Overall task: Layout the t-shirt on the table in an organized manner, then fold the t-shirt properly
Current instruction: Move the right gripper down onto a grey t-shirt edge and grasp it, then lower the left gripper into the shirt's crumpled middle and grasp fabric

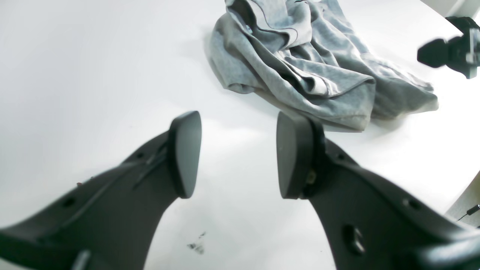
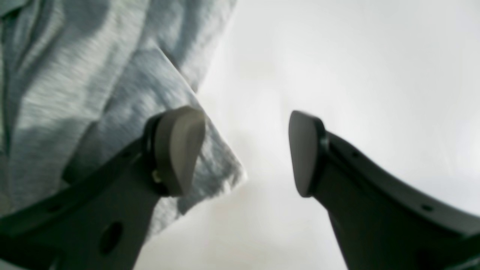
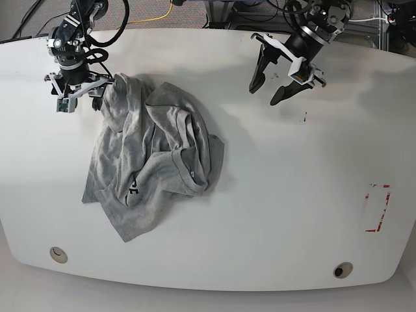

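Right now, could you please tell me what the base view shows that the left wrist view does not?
Only the base view shows the whole table with its red dashed mark, two round holes, black lettering on the t-shirt, and the right end effector at the shirt's upper edge.

Only the left wrist view shows the left end effector close up, open with bare tabletop between its pads, and the dark smudge below it.

Both show the crumpled grey t-shirt, the white table and the left end effector away from the shirt.
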Tool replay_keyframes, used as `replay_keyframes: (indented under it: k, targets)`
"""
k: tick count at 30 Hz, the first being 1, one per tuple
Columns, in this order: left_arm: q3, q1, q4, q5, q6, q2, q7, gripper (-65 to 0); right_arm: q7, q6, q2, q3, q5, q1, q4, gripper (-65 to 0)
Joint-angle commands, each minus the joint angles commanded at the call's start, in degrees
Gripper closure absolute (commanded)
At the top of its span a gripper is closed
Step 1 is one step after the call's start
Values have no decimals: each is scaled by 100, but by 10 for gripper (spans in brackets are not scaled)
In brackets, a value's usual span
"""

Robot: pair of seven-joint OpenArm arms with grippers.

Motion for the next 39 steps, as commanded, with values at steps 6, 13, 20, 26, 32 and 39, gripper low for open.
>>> replay_keyframes:
  k: [6,13,20,26,32,39]
  targets:
    - [0,-26,0,0,9,18,0,-292,-9,229,-97,26,9,-53,-229,-377]
    - [0,-62,0,0,26,35,0,-292,-9,492,-237,-9,0,-114,-299,-377]
    - [123,-237,-9,0,35,44,0,-292,-9,519,-387,-26,0,-70,-484,-374]
    - [123,-334,-9,-35,35,70,273,-292,0,633,-396,-26,9,-70,-580,-241]
    - [97,-677,-44,-35,26,554,905,-292,0,681,-396,-97,-9,-88,-571,0]
    - [167,-1257,-70,-35,9,1116,1969,-292,0,681,-484,-97,-9,-167,-369,0]
